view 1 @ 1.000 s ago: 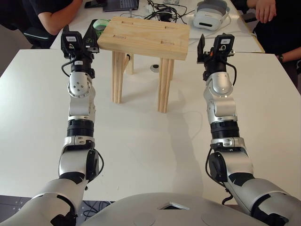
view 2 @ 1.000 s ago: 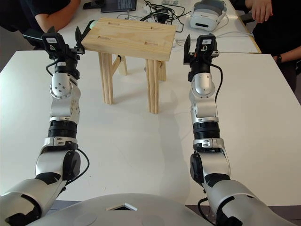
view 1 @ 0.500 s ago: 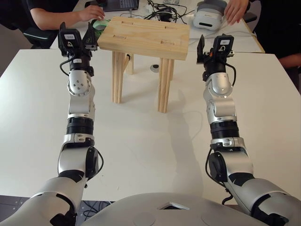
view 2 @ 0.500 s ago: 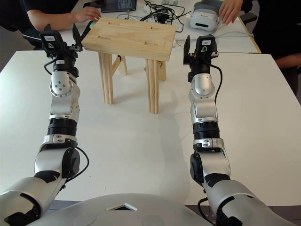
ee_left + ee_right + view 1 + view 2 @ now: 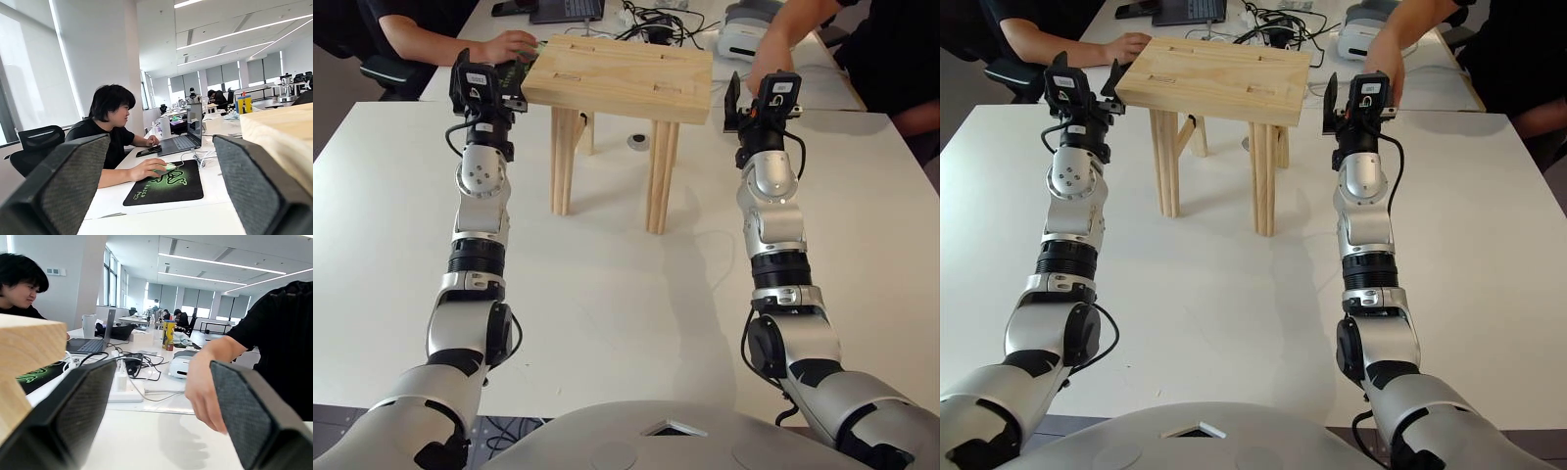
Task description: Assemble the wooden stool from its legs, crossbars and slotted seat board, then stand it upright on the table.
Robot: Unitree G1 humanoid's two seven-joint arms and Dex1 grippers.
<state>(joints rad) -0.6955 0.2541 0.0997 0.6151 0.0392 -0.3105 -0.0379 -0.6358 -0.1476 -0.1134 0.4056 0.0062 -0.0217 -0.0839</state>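
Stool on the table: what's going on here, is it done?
The pale wooden stool looks assembled and stands upright on the white table, its slotted seat board on top of the legs. Nothing is being held. The left gripper is open close beside the seat's left edge; I can't tell whether it touches. The right gripper is open off the right edge, clear of the wood.

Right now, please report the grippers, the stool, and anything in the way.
Stool upright on table. Left gripper open, by its left edge. Right gripper open, off its right edge. Small round object behind it.
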